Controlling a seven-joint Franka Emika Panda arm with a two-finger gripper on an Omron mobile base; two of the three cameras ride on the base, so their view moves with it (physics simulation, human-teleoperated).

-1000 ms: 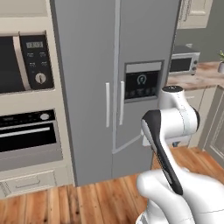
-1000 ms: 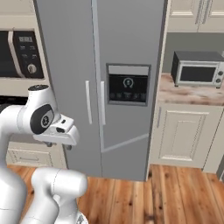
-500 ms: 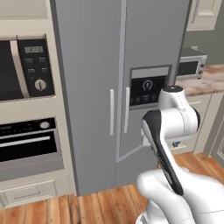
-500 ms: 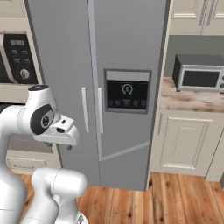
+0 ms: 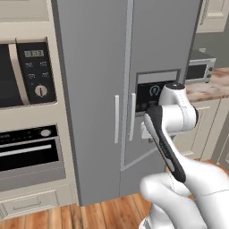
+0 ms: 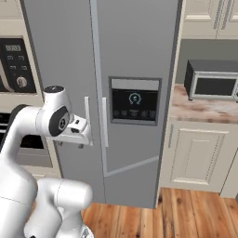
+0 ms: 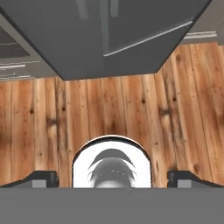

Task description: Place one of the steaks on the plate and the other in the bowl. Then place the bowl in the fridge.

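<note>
The tall grey fridge (image 5: pixel 94 80) (image 6: pixel 135 46) stands straight ahead with both doors shut. Its slim pale handles (image 5: pixel 116 118) (image 6: pixel 87 118) flank the centre seam. In the hand view the fridge's lower part (image 7: pixel 109 35) lies across the top, above the floor. My gripper (image 6: pixel 80 143) (image 5: pixel 146 133) hangs in front of the doors, pointing down and short of them. In the hand view my gripper (image 7: pixel 112 178) is open, its fingertips (image 7: pixel 41 178) far apart with nothing between them. The steaks, the plate and the bowl are out of view.
A cream-framed built-in oven (image 5: pixel 27 152) and microwave panel (image 5: pixel 38 74) stand left of the fridge. To the right, a marble counter (image 6: pixel 204 109) carries a grey microwave (image 6: pixel 211 83) above cream cabinet doors (image 6: pixel 195 155). Wooden floor (image 7: pixel 131 113) lies below.
The whole picture has shifted and the fridge looms larger, so the base has driven closer to it. The arm has reached forward toward the fridge and the gripper stays open.
</note>
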